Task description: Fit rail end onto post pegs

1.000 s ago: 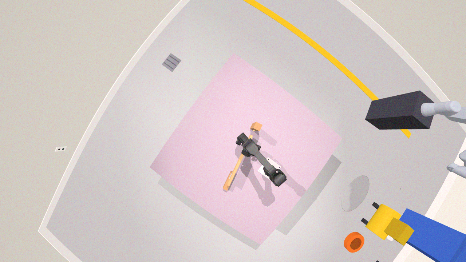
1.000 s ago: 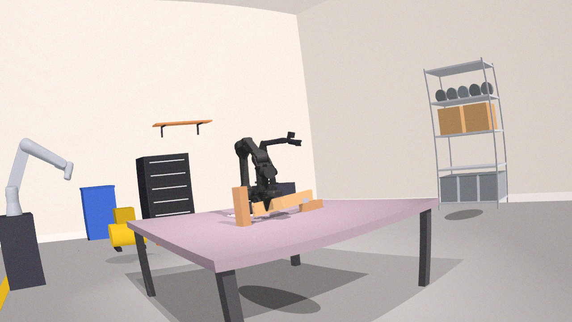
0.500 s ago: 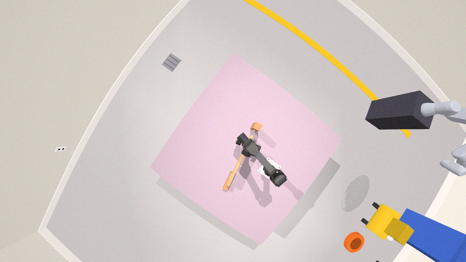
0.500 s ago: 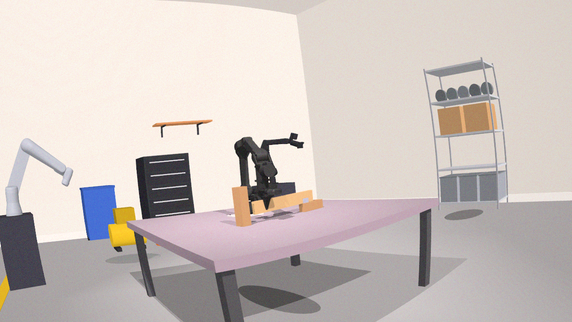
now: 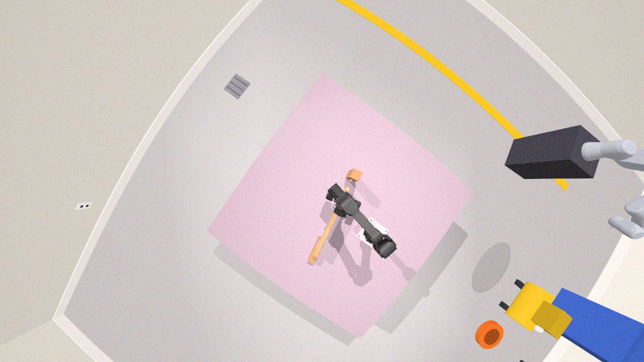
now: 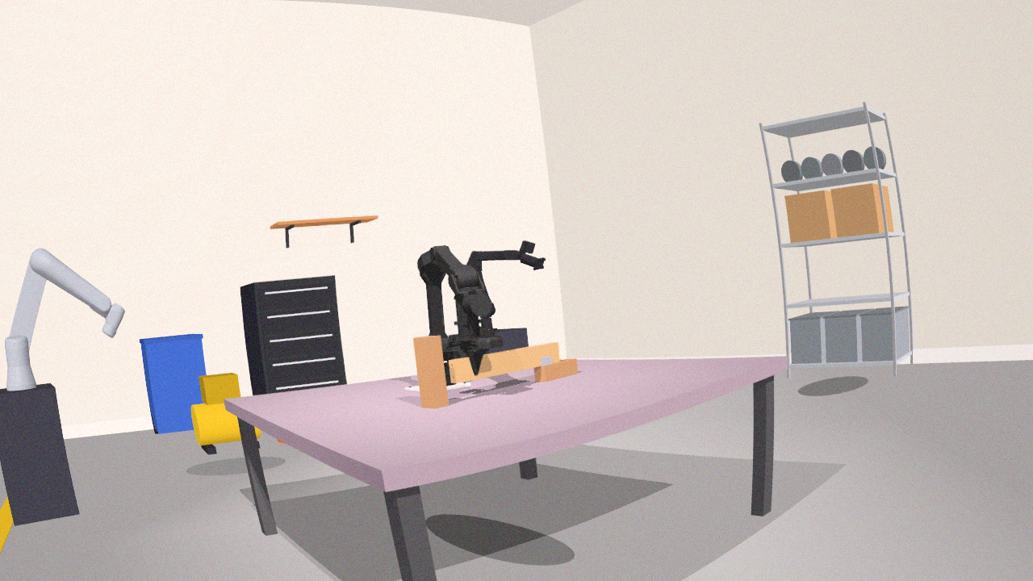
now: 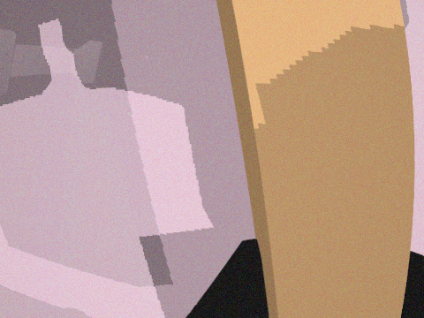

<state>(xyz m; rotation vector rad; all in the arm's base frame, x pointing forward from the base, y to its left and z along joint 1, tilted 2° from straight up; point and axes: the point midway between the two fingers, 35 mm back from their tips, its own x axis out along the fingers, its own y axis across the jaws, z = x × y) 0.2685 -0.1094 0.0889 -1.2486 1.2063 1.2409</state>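
My gripper is shut on the rail, its fingers on either side of it near the post end. The long wooden rail is held with its near end off the table, close to level. Its far end is at the pale bracket on the low footboard block. The short wooden post stands upright beyond the near end, with a small gap between. A peg shows faintly in that gap. The rail's holes are hidden.
The pink table carries all of this. A white base plate lies under my arm's base. Off the table stand a grey arm on a dark pedestal and a tall shelf rack.
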